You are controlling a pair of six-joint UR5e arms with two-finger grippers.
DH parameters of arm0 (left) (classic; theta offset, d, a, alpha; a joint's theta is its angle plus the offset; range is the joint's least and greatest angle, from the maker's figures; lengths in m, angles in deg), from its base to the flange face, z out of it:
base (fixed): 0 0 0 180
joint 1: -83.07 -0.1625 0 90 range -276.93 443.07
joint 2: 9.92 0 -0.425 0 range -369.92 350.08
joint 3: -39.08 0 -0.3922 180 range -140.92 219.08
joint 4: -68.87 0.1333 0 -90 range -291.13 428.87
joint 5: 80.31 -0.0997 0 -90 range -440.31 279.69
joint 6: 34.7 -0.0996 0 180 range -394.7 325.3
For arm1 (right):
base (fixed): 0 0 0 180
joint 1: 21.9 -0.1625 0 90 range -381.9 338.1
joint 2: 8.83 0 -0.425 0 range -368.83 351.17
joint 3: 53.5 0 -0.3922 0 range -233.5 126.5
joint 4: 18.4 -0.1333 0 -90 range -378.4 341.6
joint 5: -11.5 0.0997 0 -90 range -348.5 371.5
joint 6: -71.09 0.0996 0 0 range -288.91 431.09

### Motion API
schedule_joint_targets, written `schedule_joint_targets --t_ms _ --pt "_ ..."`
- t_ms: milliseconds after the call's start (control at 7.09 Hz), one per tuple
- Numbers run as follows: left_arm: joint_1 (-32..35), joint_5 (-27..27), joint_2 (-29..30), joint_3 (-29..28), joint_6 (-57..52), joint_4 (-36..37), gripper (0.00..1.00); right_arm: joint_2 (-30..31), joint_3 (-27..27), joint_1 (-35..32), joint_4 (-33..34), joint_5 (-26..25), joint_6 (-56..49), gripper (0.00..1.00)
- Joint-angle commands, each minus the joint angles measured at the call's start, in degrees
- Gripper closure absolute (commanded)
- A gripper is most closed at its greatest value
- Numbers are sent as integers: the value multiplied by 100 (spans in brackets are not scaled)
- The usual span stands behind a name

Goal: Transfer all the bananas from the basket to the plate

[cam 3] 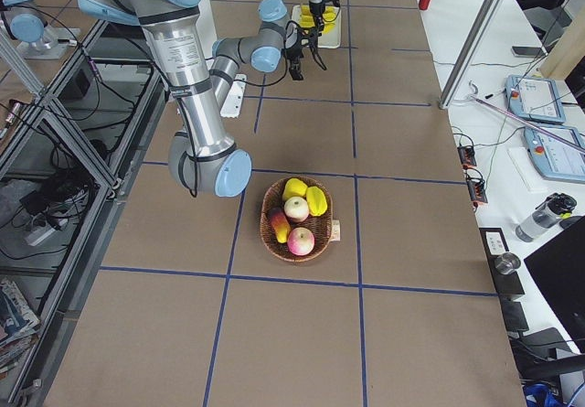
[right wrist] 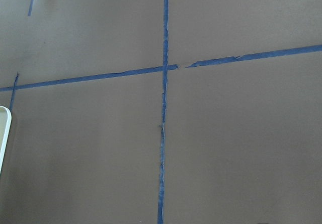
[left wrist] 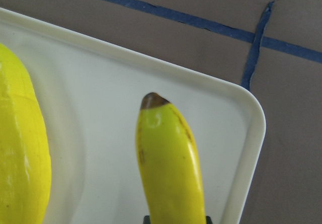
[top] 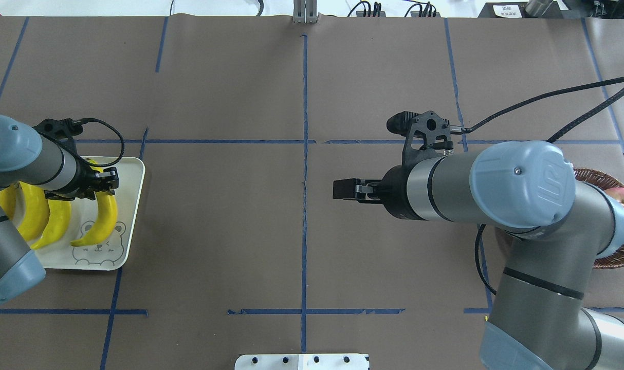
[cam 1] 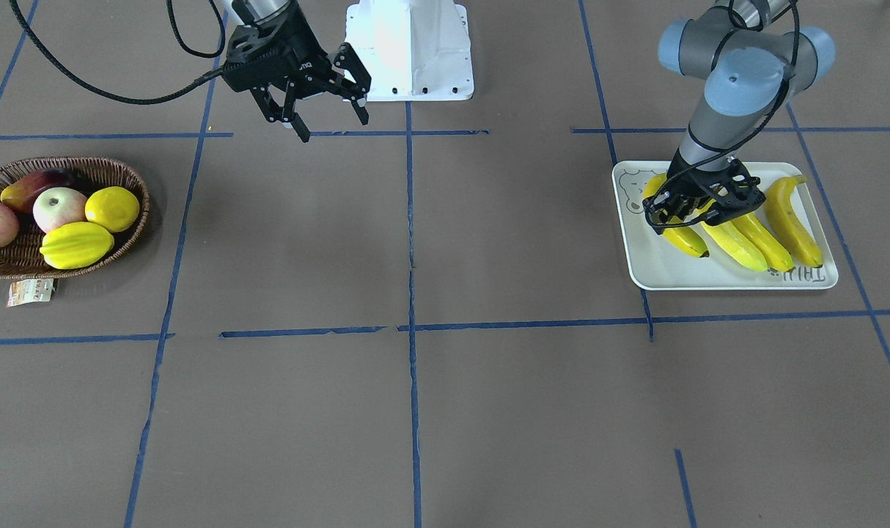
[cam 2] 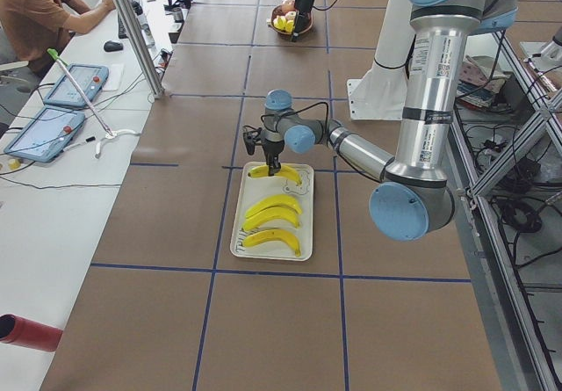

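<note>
Four bananas (cam 1: pixel 738 246) lie side by side on the white plate (cam 1: pixel 665 271), a tray at the robot's left. My left gripper (cam 1: pixel 679 220) is low over the plate and opening around the outermost banana (top: pixel 104 216), which rests on the plate near its corner; in the left wrist view this banana (left wrist: pixel 168 163) sits between the fingertips. My right gripper (cam 1: pixel 331 126) is open and empty, raised over the bare table between the basket and the table's middle. The wicker basket (cam 1: pixel 20 163) at the robot's right holds no banana.
The basket holds two apples (cam 1: pixel 59 207), a lemon (cam 1: pixel 112 208), a ribbed yellow fruit (cam 1: pixel 76 245) and a dark red-yellow fruit (cam 1: pixel 34 187); a paper tag (cam 1: pixel 31 291) hangs at its rim. The white robot base (cam 1: pixel 408 51) stands at the table's edge. Blue tape lines cross the brown table.
</note>
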Motion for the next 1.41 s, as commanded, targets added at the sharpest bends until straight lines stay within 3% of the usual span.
schedule_joint_targets --t_ms 0,282,564,988,1270 --pt "277 47 0 105 -295 209 0 65 -163 -409 586 370 -379 0" --pt "829 308 45 586 -1486 1094 0 703 -243 -1250 808 984 -1805 0" --pt "1751 1106 -61 940 -2797 1415 0 1661 -51 -2734 791 2046 -3939 0" --pt "3095 2012 -779 810 -5133 1450 0 1849 1536 -4712 756 3637 -6735 0" --pt "4001 2627 -1158 267 -6433 1441 0 2085 2251 -5454 747 3967 -8293 0"
